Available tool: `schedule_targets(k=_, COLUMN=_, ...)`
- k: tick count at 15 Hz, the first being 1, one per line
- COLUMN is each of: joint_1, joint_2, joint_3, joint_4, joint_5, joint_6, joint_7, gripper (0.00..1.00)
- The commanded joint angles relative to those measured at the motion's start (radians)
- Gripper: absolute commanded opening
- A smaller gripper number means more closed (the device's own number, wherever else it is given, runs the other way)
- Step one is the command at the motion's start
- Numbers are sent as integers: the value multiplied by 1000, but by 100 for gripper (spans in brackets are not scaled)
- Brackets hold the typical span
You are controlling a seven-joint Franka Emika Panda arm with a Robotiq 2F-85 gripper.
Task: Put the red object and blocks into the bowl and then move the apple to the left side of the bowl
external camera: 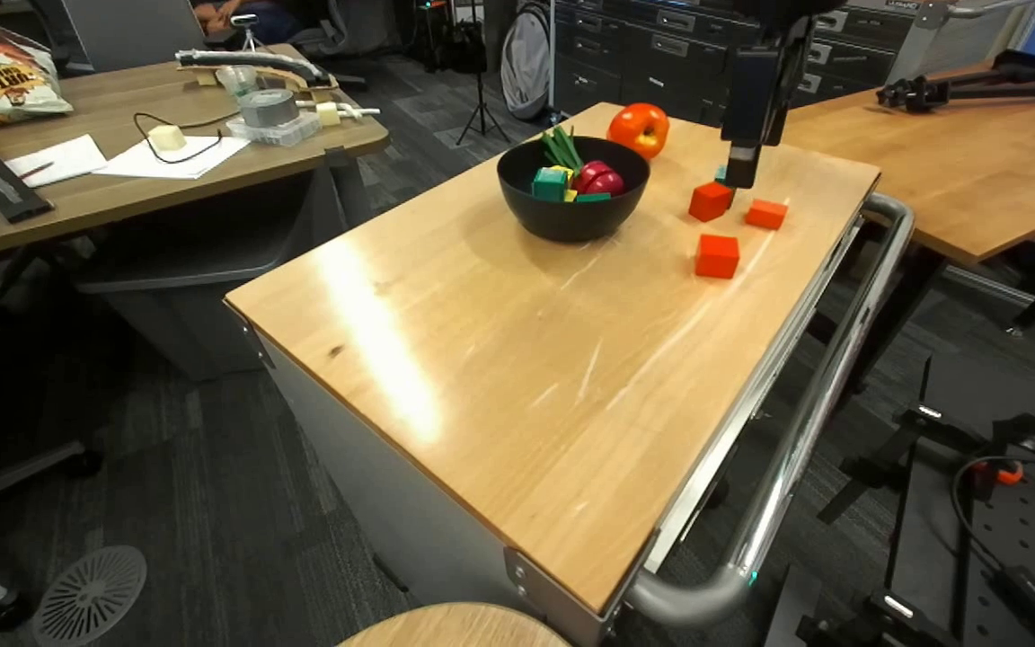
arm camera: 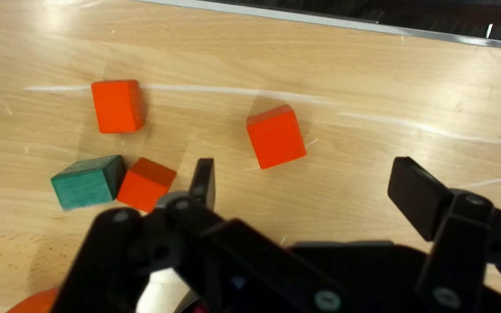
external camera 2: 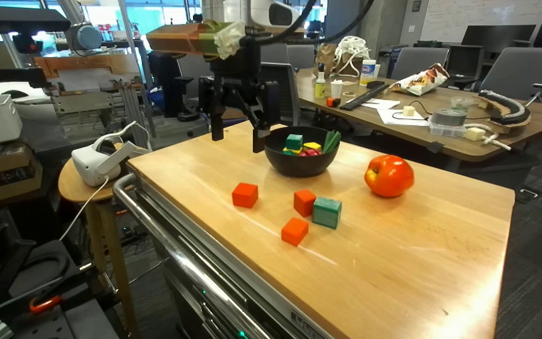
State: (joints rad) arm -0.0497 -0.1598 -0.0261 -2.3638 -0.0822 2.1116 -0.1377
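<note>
My gripper [external camera 2: 238, 140] is open and empty above the table; its spread fingers [arm camera: 307, 182] show in the wrist view. A red-orange block [arm camera: 276, 137] lies on the table just ahead of the fingers. Two more red-orange blocks [arm camera: 118, 106] [arm camera: 146, 184] and a green block [arm camera: 87, 182] lie to its left. The black bowl [external camera: 571, 220] holds the red object [external camera: 598, 180], with green leaves up, plus a green block [external camera: 549, 184] and yellow pieces [external camera 2: 312, 146]. The apple [external camera 2: 388, 175] stands on the table beside the bowl, apart from it.
The wooden tabletop [external camera 2: 417, 263] has a metal handle rail [external camera 2: 191, 263] along one edge. A stool with a white headset [external camera 2: 94, 165] stands near one end. A second table [external camera: 167, 90] with tape, papers and a snack bag is beyond.
</note>
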Motion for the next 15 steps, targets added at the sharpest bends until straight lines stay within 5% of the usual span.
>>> schedule_targets(k=1, joint_1=4, joint_2=86, joint_3=9, joint_4=55, joint_5=-58, joint_6=-13, joint_7=80, gripper=100)
schedule_targets(k=5, joint_1=2, joint_2=180, joint_3=-15, joint_4=122, joint_5=12, joint_6=-107, joint_7=-161, gripper=100)
schedule_targets(k=6, joint_1=6, joint_2=136, joint_3=-5, joint_4=55, joint_5=-13, joint_6=-51, joint_7=-54, gripper=100)
schedule_targets(k=9, joint_1=2, joint_2=178, joint_3=-12, joint_4=94, joint_5=-8, joint_6=-76, joint_7=-125, gripper=100)
schedule_targets(k=13, joint_1=8, joint_2=160, joint_3=-6, joint_4=-15, joint_5=-29, joint_6=133, joint_7=-110, gripper=100)
schedule_targets(k=15, joint_1=11, joint_2=176, joint_3=-1, joint_4=-10, joint_5=59, joint_6=35, joint_7=-31, gripper=100)
